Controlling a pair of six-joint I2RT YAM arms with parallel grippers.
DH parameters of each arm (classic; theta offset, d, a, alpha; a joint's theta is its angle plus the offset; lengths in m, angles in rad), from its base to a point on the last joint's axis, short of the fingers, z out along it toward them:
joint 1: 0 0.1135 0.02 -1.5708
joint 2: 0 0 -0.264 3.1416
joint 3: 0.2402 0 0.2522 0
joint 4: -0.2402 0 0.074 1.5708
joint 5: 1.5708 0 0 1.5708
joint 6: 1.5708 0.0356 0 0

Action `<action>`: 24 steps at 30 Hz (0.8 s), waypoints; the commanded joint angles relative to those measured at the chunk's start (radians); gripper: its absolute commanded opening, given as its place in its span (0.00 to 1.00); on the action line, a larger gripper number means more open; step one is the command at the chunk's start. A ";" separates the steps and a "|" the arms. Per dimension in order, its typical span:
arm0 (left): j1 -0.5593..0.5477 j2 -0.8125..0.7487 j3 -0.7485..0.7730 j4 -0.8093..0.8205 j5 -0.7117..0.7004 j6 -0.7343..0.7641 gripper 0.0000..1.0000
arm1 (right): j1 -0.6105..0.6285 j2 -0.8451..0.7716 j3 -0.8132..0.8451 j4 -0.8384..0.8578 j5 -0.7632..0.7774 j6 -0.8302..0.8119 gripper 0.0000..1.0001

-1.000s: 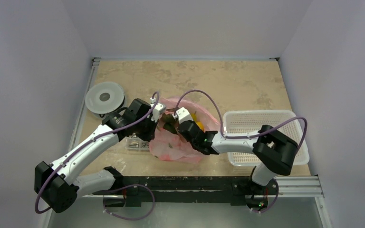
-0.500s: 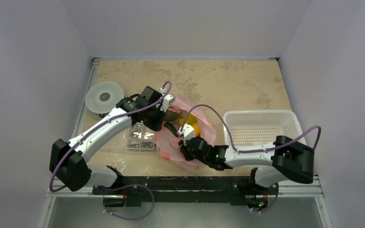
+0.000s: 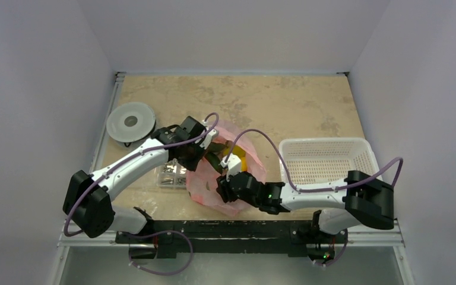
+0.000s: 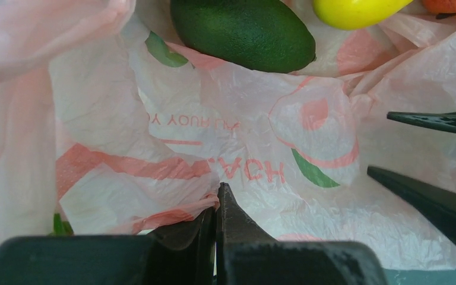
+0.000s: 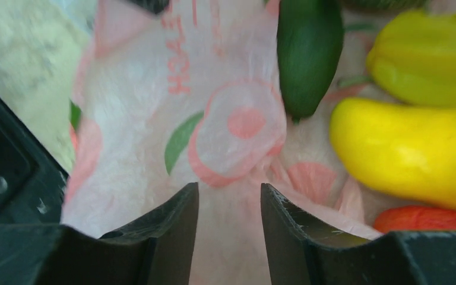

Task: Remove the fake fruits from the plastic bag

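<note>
While L end effector point(image 4: 217, 199) shut on plastic bag point(image 4: 243, 136), R end effector point(image 5: 229, 195) part-open astride it.

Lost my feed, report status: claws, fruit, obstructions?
Left claw shut on plastic bag. Right claw open over bag film. Fake fruits in bag, none gripped.

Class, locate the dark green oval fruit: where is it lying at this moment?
In the left wrist view, the dark green fruit lies at top centre on the pink plastic bag, just left of the yellow fruit.
</note>
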 commanded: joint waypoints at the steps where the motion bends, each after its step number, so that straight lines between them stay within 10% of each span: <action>1: -0.007 -0.039 -0.001 0.007 -0.034 0.026 0.00 | -0.024 -0.043 0.087 0.006 0.133 -0.006 0.43; 14: -0.020 -0.073 -0.005 -0.010 -0.116 0.033 0.00 | -0.162 0.235 0.263 0.131 0.168 -0.153 0.40; 24: -0.041 -0.051 0.001 -0.018 -0.107 0.037 0.00 | -0.162 0.356 0.318 0.171 0.098 -0.197 0.65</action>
